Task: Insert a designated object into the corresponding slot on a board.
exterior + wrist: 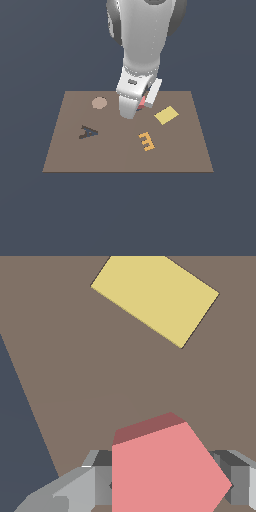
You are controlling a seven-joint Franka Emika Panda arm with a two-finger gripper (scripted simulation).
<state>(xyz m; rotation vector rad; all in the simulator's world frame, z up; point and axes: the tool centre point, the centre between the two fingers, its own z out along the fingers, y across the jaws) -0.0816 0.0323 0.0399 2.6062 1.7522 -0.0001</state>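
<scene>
Only lettering here: an orange E [146,141] lying on the board [75,155] and a dark A cutout [88,132]. My claw [167,491] is clamped on the salmon-red pentagon block [165,471], fingers [95,481] pressed against either side, low over the board's far middle. The yellow rectangular block [155,298] lies just beside; bare brown board lies between us. The board's edge shows in the wrist view.

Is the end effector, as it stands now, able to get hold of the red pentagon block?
Probably yes. In the wrist view the red pentagon block sits between the fingers of the end effector, with nothing between them. Whether the pads already press it cannot be told.
</scene>
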